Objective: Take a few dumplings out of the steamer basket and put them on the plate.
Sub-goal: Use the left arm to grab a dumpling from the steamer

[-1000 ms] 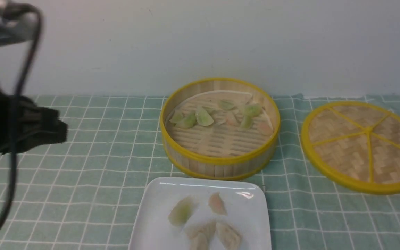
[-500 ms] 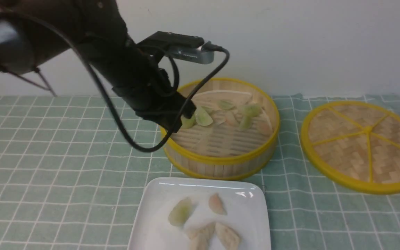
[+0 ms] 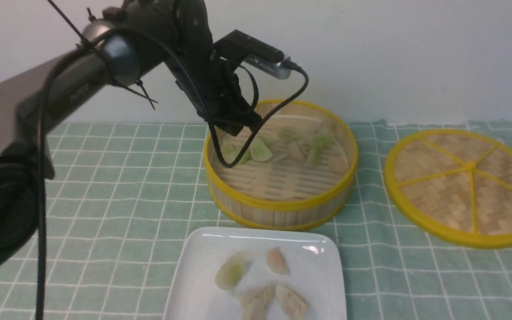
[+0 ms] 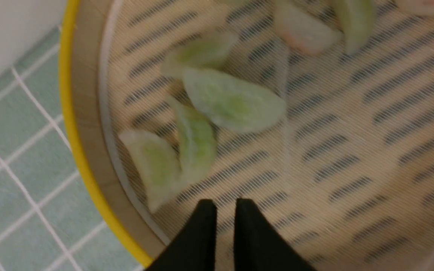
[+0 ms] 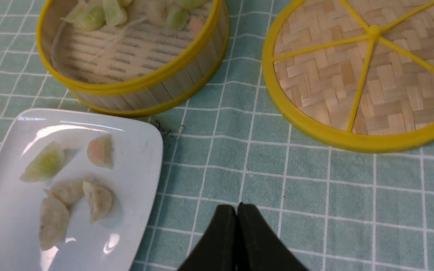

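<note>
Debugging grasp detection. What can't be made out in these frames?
- Left gripper: tips hidden in front view by its own wrist and cable.
- Dumplings: left wrist view blurred, they overlap and some are cut by the frame edge, so the basket count is unclear.
- Plate: near edge cut off in front view.
- Right gripper: not in front view; only its tips show.

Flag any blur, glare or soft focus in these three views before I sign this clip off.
Front view: soft throughout, with a white glare streak along the far rim of the plate. Left wrist view: the blurriest, with the green dumplings and the floor slats of the steamer basket smeared. Right wrist view: the sharpest, with the weave of the lid crisp and only small highlights on the plate.
</note>
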Action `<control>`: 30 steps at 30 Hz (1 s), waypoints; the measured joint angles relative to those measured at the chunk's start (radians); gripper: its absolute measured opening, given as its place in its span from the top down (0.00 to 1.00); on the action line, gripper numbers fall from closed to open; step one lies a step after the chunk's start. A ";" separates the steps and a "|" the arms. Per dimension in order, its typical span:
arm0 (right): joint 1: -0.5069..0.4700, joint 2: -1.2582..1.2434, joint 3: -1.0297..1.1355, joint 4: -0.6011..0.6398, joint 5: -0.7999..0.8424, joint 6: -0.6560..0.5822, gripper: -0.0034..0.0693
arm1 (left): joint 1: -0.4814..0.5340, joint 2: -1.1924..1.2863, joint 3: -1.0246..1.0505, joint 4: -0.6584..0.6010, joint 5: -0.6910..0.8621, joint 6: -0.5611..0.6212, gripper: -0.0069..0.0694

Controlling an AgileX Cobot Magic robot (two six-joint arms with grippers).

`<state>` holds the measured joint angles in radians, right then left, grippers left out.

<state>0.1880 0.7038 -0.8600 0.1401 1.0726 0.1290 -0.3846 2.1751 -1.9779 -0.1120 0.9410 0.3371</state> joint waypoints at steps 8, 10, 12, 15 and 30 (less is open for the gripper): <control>0.000 0.000 0.000 0.000 0.010 0.042 0.97 | 0.000 0.102 0.000 0.004 -0.113 0.008 0.30; 0.000 0.000 0.000 0.000 0.016 0.043 0.97 | 0.000 0.128 0.000 0.004 -0.113 0.012 0.24; 0.000 0.000 0.000 0.000 0.024 0.045 0.97 | 0.000 0.148 0.000 0.004 -0.114 0.028 0.22; 0.000 0.000 0.000 0.000 0.035 0.045 0.97 | -0.001 0.162 -0.006 0.002 -0.137 0.052 0.25; 0.000 0.000 0.000 -0.001 0.075 0.045 0.97 | -0.027 0.183 -0.092 0.029 0.032 0.031 0.69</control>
<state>0.1880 0.7038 -0.8600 0.1389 1.1473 0.1745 -0.4117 2.3585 -2.0695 -0.0833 0.9730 0.3682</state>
